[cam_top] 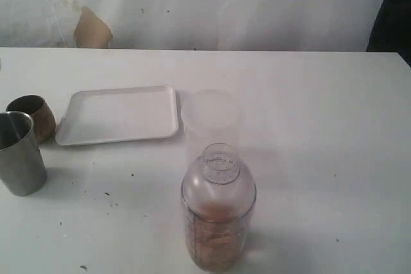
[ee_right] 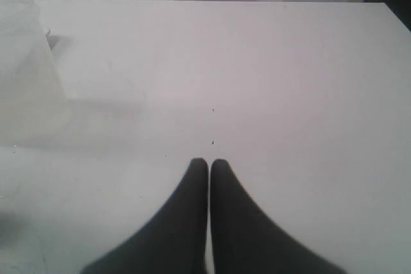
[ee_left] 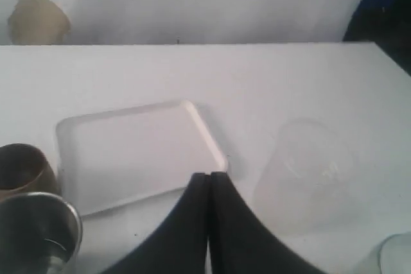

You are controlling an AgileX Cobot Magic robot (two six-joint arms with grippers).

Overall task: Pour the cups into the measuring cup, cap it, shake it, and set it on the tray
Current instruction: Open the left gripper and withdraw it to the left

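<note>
The measuring cup [cam_top: 218, 216] stands at the front middle of the table with its clear dome lid on and brownish contents inside; one edge of it shows in the left wrist view [ee_left: 395, 256]. The steel tumbler [cam_top: 19, 152] and the short brown cup [cam_top: 35, 115] stand at the far left, beside the white tray [cam_top: 119, 115], which holds nothing. In the left wrist view the shut left gripper [ee_left: 209, 175] hovers over the table near the tray [ee_left: 135, 152], holding nothing, with the brown cup [ee_left: 22, 168] and the steel tumbler [ee_left: 35, 232] off to one side. The right gripper [ee_right: 209, 162] is shut on nothing above bare table. Neither gripper shows in the exterior view.
A frosted, milky tumbler [cam_top: 210, 120] stands just behind the measuring cup and right of the tray; it also appears in both wrist views [ee_left: 305, 171] [ee_right: 26, 62]. A white backdrop with a tan patch [cam_top: 92, 29] closes off the table's far edge.
</note>
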